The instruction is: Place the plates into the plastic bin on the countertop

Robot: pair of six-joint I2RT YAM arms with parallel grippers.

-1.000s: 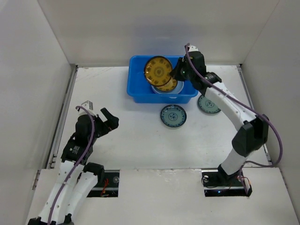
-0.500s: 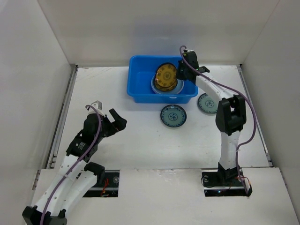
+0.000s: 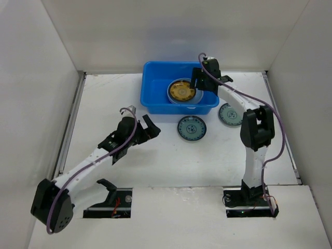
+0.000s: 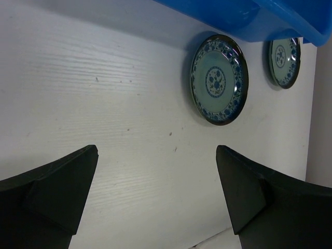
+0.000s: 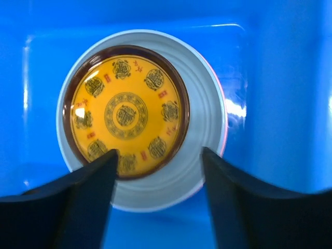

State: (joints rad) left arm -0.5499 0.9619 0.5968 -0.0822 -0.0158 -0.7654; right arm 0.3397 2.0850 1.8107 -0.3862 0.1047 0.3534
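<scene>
1. Two arms are at work, and the one nearer its base, the left gripper [image 3: 150, 129], hovers low over the countertop [image 3: 104, 104] with its jaws spread wide and nothing between them
2. Just ahead of those jaws, offset toward the finger on the right of the wrist view, a small teal plate [image 4: 219, 79] lies flat on the white surface, apart from both fingers; I judge it the next pickup
3. Farther along the same side, a second teal plate [image 4: 284, 62] lies flat near the tub's outer wall, well beyond the left jaws
4. Beyond both stands the plastic bin [image 3: 155, 106], and the right gripper [image 5: 158, 153] hangs inside its rim, jaws parted and holding nothing
5. Directly under and slightly ahead of the right jaws, an amber plate [image 5: 126, 111] rests flat on a light blue plate [image 5: 202, 129] at the bin's floor; that drop looks done, and whether other plates lie beneath I cannot tell
6. Next, by my reading, the right arm must rise clear of the rim, while the left must close on the near teal plate, work a finger under its thin edge, and lift it over the wall
</scene>
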